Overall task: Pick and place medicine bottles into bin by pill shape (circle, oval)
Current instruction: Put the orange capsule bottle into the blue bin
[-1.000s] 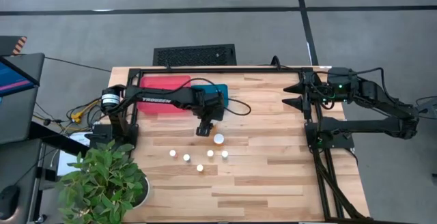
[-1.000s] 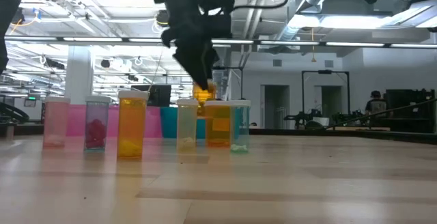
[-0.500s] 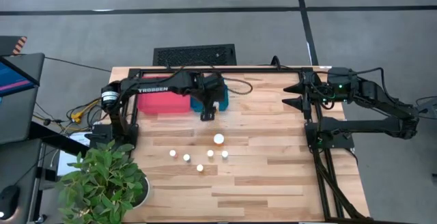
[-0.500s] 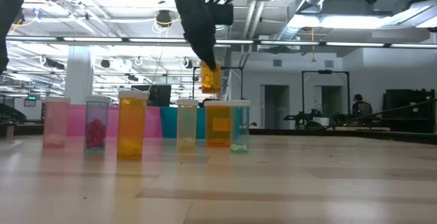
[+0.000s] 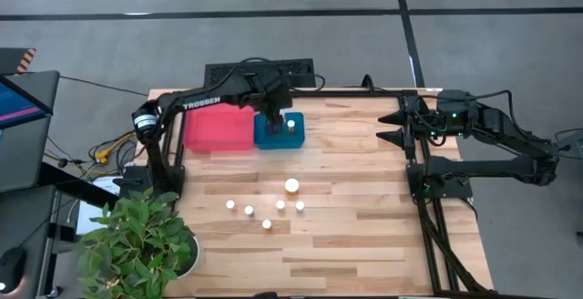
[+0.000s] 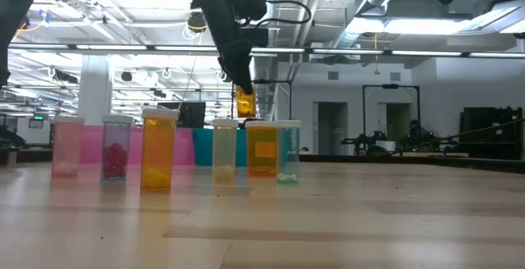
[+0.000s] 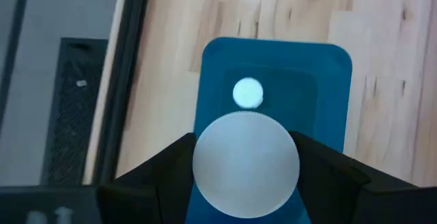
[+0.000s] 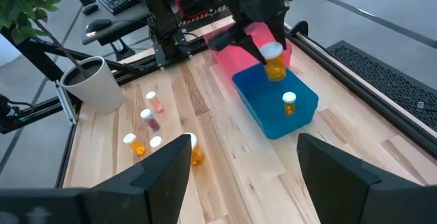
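While the left gripper [image 8: 272,52] hangs above the blue bin [image 5: 279,131], its fingers [image 7: 167,166] pinch an amber bottle [image 8: 274,65] by the white cap [image 7: 246,164], one finger pressed to each side. Bottle held upright, clear of the bin floor.

- Blue bin sits just beside the pink bin [image 5: 219,129] at the far side of the surface [image 5: 364,235]. One small white-capped bottle [image 5: 291,125] already stands upright inside the blue bin.
- Wrist view: held cap lies over the bin's interior, close to that standing bottle [image 7: 247,93] and nearer the bin's middle.
- Six bottles left on the surface, well apart from the bins: a wide-capped orange one [image 5: 291,187] and five smaller ones, e.g. [image 5: 230,205], [image 5: 267,224].
- Right gripper [image 5: 393,126] parked at the right edge of the surface, fingers spread, nothing between them.

Step in hand, as I judge it: release into the blue bin. Doing it well:
- Lower before letting go. A drop from this height would likely tip the bottle or send it bouncing against the wall.
- Keep the descent offset from the standing bottle, so that neither the held bottle nor a finger knocks it over.
- Keep the bottle vertical until its base meets the bin floor, then spread the fingers only enough to free the cap.
- Lift straight up afterwards, so that the fingers do not drag the cap sideways.

Pill shape inside the held bottle cannot be read, so bin choice is unverified.
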{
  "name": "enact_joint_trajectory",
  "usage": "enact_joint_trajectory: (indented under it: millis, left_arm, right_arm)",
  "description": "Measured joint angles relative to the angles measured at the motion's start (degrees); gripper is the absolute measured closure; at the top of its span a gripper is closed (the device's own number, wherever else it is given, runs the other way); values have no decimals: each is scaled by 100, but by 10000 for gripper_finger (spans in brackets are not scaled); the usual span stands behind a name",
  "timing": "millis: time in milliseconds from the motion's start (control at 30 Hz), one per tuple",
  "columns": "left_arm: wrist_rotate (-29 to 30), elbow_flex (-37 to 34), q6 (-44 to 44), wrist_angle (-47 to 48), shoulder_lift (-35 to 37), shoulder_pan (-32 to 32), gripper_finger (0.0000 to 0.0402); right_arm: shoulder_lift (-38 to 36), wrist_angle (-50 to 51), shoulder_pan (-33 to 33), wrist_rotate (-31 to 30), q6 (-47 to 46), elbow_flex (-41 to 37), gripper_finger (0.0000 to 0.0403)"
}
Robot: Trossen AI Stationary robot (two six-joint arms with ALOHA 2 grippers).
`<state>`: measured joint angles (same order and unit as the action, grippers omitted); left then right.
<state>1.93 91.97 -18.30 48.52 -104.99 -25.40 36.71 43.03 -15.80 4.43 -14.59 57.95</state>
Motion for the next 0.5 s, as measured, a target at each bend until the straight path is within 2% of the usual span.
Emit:
enact_joint_trajectory:
  millis: [233,500]
  left_arm:
    - [101,-692,10,-631,-9,-5,193]
    - [196,-1167,-94,-1221,-14,-7,193]
  right_arm:
    - [2,1,-1,-2,0,0,127]
    - [2,0,-6,-142,3,0,127]
